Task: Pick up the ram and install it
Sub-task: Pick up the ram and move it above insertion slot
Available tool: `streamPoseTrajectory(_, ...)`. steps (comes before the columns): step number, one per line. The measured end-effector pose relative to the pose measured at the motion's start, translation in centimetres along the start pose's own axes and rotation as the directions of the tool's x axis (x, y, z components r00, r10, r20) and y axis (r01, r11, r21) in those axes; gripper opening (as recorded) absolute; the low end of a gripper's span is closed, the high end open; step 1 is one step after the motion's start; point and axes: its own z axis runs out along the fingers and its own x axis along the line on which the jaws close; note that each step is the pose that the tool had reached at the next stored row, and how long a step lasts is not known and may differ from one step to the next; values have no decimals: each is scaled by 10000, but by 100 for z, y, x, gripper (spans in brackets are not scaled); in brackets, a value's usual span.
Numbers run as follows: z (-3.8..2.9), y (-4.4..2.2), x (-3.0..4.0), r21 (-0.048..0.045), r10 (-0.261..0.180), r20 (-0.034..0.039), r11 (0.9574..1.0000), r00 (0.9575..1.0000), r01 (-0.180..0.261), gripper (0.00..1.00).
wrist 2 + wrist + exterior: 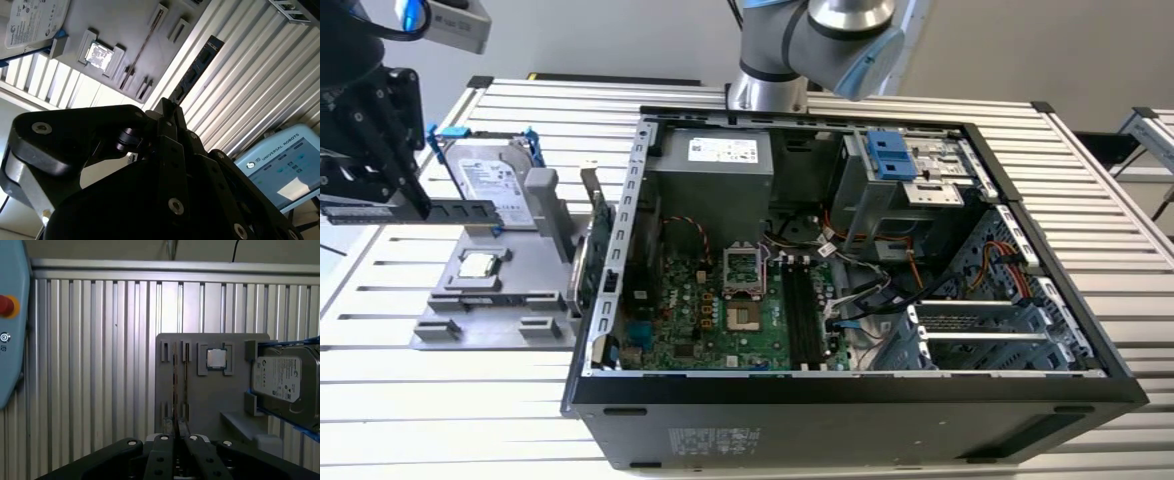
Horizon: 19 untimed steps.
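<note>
The ram [454, 212] is a long thin green stick held level in the air at the exterior view's left. My black gripper [390, 200] is shut near the middle of it. The stick hangs high above the grey holder plate [467, 300], in front of the hard drive [487, 178]. In the second wrist view the ram [196, 67] juts out from my gripper [167, 107] over the slatted table. The first wrist view shows the ram [174, 385] edge-on past my gripper [177, 429]. The open computer case [854, 400] lies at the exterior view's right, with dark memory slots [801, 312] on its motherboard.
A square silver processor chip [480, 265] rests on the holder plate, also seen as the chip [216, 358] in the first wrist view. A light blue teach pendant [280, 165] lies on the slatted table [454, 400]. The arm's base [767, 95] stands behind the case.
</note>
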Motion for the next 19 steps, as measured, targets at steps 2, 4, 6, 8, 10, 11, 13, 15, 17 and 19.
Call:
streamPoseTrajectory(2,0,-15,-1,1,0,1,10000,10000,0,0)
streamPoseTrajectory(4,-1,-29,-2,-1,0,0,10000,10000,0,0)
streamPoseTrajectory(6,-1,-42,-2,0,0,0,10000,10000,0,0)
streamPoseTrajectory(8,-1,-55,-3,0,0,0,10000,10000,0,0)
streamPoseTrajectory(10,-2,-68,-3,0,0,0,10000,10000,0,0)
streamPoseTrajectory(11,-2,-76,-3,0,0,0,10000,10000,0,0)
streamPoseTrajectory(13,-2,-89,-4,0,0,0,10000,10000,0,0)
streamPoseTrajectory(15,-2,-104,-5,0,0,1,10000,10000,0,0)
streamPoseTrajectory(17,-3,-120,-6,-1,0,0,10000,10000,0,0)
streamPoseTrajectory(19,-3,-140,-7,0,0,1,10000,10000,0,0)
